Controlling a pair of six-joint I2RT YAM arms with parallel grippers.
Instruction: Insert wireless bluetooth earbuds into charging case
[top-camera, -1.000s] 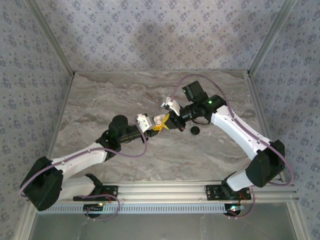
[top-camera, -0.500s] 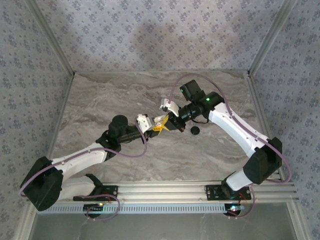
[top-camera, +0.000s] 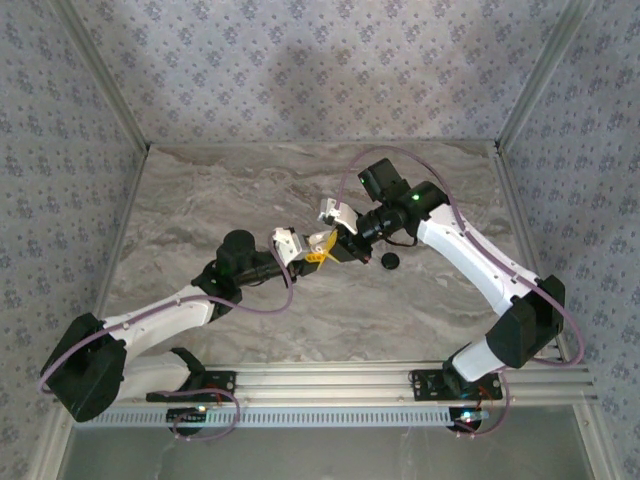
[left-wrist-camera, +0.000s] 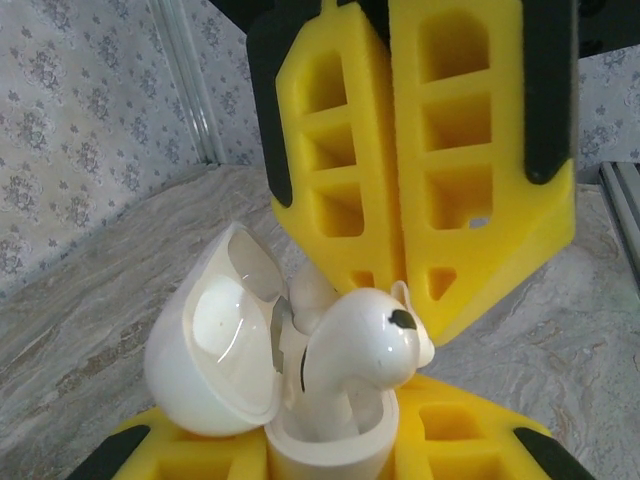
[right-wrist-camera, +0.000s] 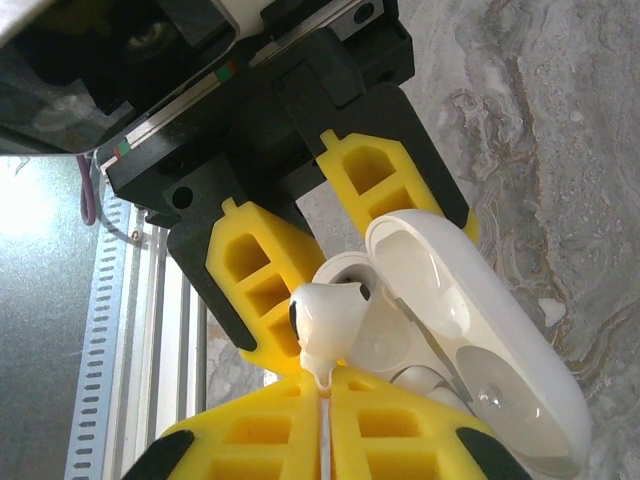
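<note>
1. The left gripper (left-wrist-camera: 325, 445) has its jaws closed on the base of the charging case (left-wrist-camera: 215, 350). The case sits low and centre in the left wrist view, with its lid swung open to the left.
2. The right gripper (right-wrist-camera: 325, 400) has its jaws pressed together on one small end of an earbud (left-wrist-camera: 365, 335). The other end of the earbud reaches down into the mouth of the case, so it appears only partly seated.
3. Risk: the pinch covers very little of the earbud, so any side load from the rim could pivot it or slip it free onto the worktop (top-camera: 200, 200).
4. Risk: if the earbud is not lined up with its well, pushing further could jam it or twist the case in the left jaws.
5. Risk: the right fingers stand just beside the lid and could knock it shut.
</note>
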